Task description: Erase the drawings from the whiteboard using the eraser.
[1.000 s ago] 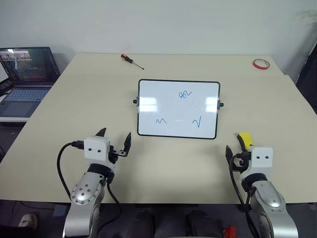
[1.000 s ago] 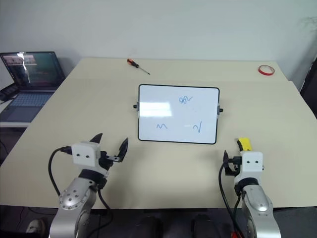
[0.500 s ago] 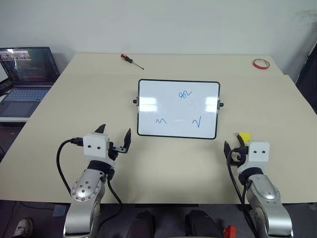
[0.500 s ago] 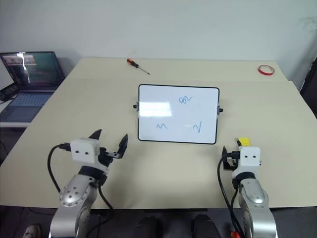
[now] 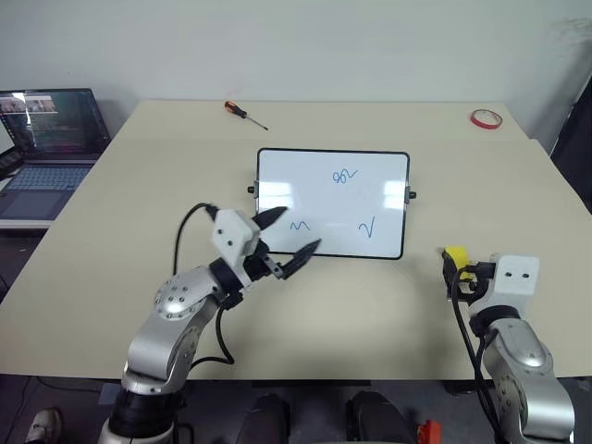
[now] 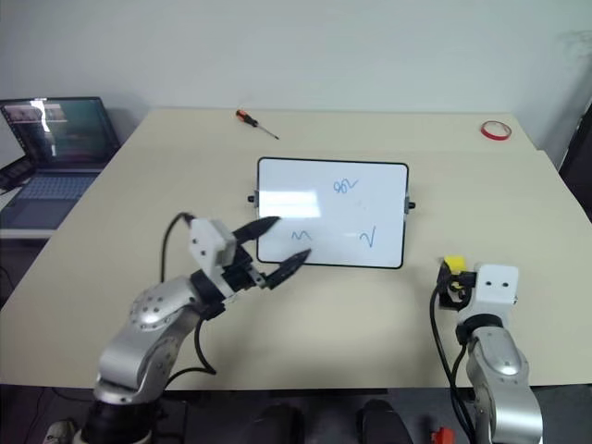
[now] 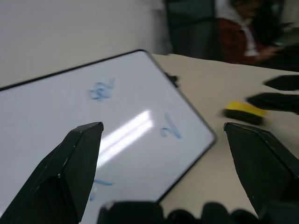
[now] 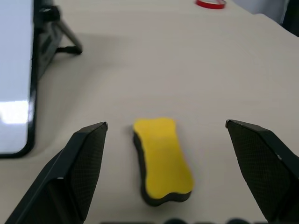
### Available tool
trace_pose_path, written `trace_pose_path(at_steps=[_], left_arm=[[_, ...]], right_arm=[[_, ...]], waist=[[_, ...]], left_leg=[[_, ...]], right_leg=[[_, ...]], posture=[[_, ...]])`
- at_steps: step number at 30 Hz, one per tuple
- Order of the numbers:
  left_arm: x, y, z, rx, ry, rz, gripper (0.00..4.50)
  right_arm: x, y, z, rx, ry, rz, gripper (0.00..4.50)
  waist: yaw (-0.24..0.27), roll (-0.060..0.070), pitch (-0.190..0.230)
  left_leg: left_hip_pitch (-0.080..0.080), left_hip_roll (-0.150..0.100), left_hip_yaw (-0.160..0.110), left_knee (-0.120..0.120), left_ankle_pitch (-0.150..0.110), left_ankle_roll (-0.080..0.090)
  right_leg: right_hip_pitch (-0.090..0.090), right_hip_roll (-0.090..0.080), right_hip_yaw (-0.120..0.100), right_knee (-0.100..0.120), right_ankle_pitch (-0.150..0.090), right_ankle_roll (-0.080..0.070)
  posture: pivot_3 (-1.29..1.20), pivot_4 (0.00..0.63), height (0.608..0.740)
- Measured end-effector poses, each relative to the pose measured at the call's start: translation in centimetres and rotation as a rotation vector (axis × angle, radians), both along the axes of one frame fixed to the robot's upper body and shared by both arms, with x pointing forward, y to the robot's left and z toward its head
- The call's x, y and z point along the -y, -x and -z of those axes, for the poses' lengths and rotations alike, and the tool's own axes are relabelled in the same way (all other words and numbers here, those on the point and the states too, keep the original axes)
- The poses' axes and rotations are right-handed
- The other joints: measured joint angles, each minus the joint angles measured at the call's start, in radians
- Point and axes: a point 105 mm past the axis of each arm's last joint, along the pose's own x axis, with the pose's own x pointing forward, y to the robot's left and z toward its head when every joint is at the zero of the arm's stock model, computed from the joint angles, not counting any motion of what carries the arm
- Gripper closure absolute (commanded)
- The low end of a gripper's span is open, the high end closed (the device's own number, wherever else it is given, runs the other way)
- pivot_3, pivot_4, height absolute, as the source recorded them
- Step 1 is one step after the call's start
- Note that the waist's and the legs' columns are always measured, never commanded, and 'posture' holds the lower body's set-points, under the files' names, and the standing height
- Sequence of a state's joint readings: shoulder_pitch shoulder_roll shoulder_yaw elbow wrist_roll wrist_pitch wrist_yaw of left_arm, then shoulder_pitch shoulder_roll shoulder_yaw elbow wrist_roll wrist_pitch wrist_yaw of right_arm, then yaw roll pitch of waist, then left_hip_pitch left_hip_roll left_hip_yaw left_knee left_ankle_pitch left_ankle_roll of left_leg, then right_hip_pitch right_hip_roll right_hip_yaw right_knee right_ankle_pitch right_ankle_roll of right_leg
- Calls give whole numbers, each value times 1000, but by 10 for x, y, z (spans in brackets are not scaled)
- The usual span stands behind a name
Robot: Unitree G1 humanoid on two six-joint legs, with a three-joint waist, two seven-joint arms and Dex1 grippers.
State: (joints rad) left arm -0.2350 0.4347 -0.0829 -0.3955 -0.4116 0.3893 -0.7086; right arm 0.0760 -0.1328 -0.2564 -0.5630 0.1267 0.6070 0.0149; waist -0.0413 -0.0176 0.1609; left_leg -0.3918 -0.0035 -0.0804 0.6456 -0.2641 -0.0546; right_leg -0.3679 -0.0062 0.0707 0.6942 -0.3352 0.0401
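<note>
The right gripper (image 8: 166, 135) stands wide apart, straddling the yellow eraser (image 8: 162, 158) on the table (image 5: 139, 203), not yet clamped. The left gripper (image 5: 294, 237), also apart, has swung inward to the whiteboard (image 5: 333, 202), still moving in the air; 3 drawings (image 5: 345, 175) remain.

Left gripper (image 5: 287, 239) jaws apart; right gripper (image 8: 166, 135) jaws wide.

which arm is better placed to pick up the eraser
The right. Its pincer is open with the eraser lying on the table straight ahead, between its fingers. The left pincer, also open and empty, is over the near edge of the whiteboard, well away from the eraser.
</note>
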Motion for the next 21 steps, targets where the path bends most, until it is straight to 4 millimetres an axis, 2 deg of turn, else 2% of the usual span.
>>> trace_pose_path(at_steps=[4,8,12,16,21], left_arm=[[22,6,8,-61,-79,233,0],[32,1,5,-59,-116,342,0],[42,-6,8,-44,-156,410,0],[51,-2,19,-73,-169,455,0],[56,0,20,-66,-165,467,0]], right_arm=[[4,-9,14,-67,-67,18,57],[4,-14,25,-120,-100,-3,57],[3,-19,31,-142,-117,-22,57],[1,-21,34,-150,-130,-29,57],[-2,-26,34,-146,-133,-42,57]], waist=[[0,0,0],[0,1,0],[-1,1,0],[-4,1,1],[-4,1,0]], left_leg=[[-1,0,0,0,0,0],[-1,0,0,0,0,0],[-1,0,0,0,0,0],[-3,0,0,1,0,0],[-3,0,0,1,0,0]], right_leg=[[0,0,0,0,0,0],[-1,0,0,0,0,0],[-1,0,0,0,0,0],[-2,0,0,0,0,0],[-2,0,0,1,0,0]], posture=[[0,150,740],[0,150,740],[0,150,740],[0,150,740],[0,150,740]])
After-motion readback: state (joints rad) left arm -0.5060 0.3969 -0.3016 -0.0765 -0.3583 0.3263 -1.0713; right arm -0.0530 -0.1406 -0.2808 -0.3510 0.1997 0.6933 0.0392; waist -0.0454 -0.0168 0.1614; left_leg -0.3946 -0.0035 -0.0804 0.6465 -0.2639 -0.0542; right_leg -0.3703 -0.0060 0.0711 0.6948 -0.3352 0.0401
